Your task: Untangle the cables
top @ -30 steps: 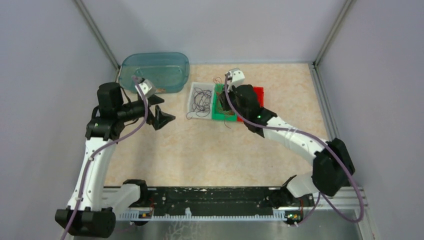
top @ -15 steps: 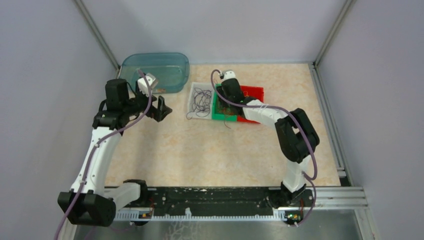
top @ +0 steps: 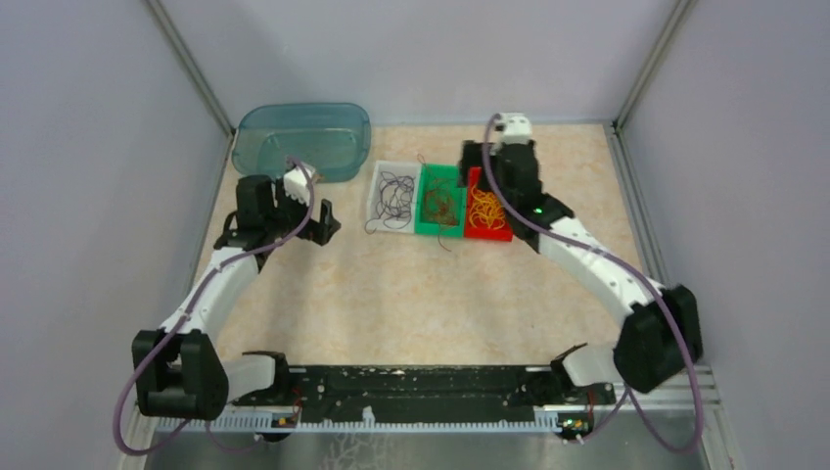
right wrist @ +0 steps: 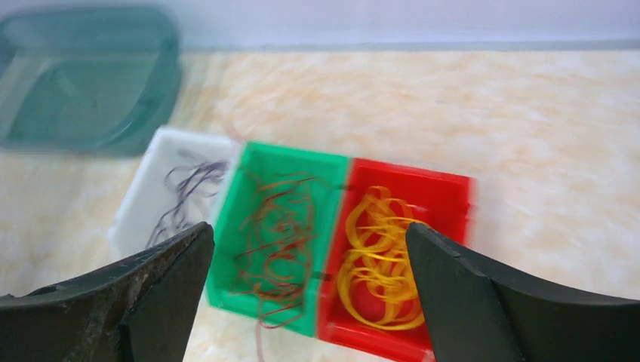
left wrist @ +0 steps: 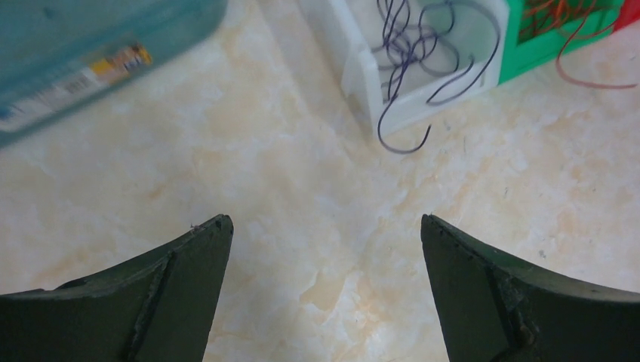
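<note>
Sorting looks done, you've black wires (top: 393,194) in white bin (top: 373,196), dark-red wires (top: 441,204) green bin (top: 438,231), yellow wires (top: 485,209) red bin (top: 489,236); left gripper (left wrist: 324,220), right gripper (right wrist: 308,228) wide, empty.

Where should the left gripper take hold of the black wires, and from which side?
Take the hooked end of the black wires that spills over the white bin's wall onto the table. It lies alone and flat there, clear of the bundle, so the open left gripper can likely come straight down astride it.
</note>
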Action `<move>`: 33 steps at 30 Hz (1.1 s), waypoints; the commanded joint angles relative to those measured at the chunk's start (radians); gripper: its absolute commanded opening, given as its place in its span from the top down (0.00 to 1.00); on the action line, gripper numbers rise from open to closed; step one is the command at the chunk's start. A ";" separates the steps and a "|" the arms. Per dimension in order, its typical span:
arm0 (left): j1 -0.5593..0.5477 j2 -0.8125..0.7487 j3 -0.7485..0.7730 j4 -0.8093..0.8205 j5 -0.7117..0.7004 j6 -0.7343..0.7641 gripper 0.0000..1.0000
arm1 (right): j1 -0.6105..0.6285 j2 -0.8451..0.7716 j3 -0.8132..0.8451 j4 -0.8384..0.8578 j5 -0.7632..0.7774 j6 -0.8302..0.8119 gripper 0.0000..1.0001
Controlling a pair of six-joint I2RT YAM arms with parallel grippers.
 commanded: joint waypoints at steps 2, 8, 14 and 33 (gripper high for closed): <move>0.006 0.069 -0.210 0.379 -0.046 -0.086 0.00 | -0.272 -0.226 -0.249 0.040 0.076 0.192 0.01; 0.008 0.181 -0.341 0.637 -0.089 -0.087 0.00 | -0.358 -0.474 -0.620 0.322 0.383 0.092 0.01; 0.020 0.238 -0.516 1.077 -0.125 -0.073 0.00 | -0.408 -0.523 -0.865 0.677 0.548 -0.013 0.01; 0.093 0.386 -0.606 1.416 -0.200 -0.169 0.00 | -0.454 -0.003 -0.954 1.208 0.123 -0.149 0.01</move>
